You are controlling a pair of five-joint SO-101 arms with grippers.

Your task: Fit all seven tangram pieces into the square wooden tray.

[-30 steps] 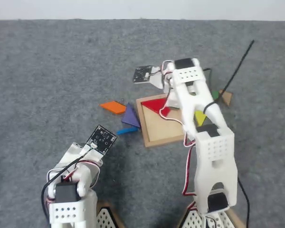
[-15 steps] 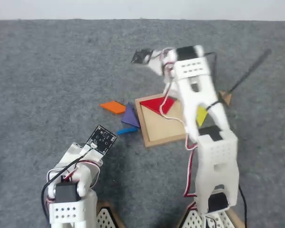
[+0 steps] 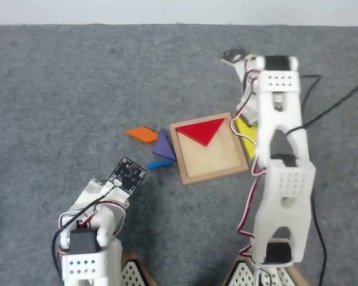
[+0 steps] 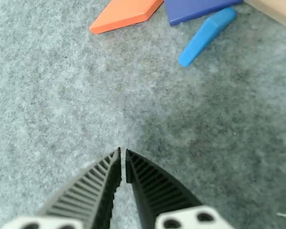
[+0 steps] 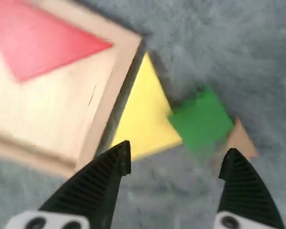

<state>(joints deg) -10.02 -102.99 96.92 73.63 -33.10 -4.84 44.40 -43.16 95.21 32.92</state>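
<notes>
Wooden tray (image 3: 210, 158) sits mid-frame in the high view, red triangle (image 3: 201, 130) inside. Right gripper (image 5: 177, 150) gapes wide above the yellow triangle (image 5: 143, 117) and green square (image 5: 200, 119); left gripper (image 4: 123, 153), lower left, is pinched together, empty

High view: we are looking down from behind both arm bases, well above the wooden tray (image 3: 215, 174).
Left wrist view: we are facing down, close to the orange piece (image 4: 126, 12) and blue piece (image 4: 207, 36).
Right wrist view: we are hovering close over the tray's corner and the yellow triangle (image 5: 143, 114).
Shared: we are seeing all of these from high too.
</notes>
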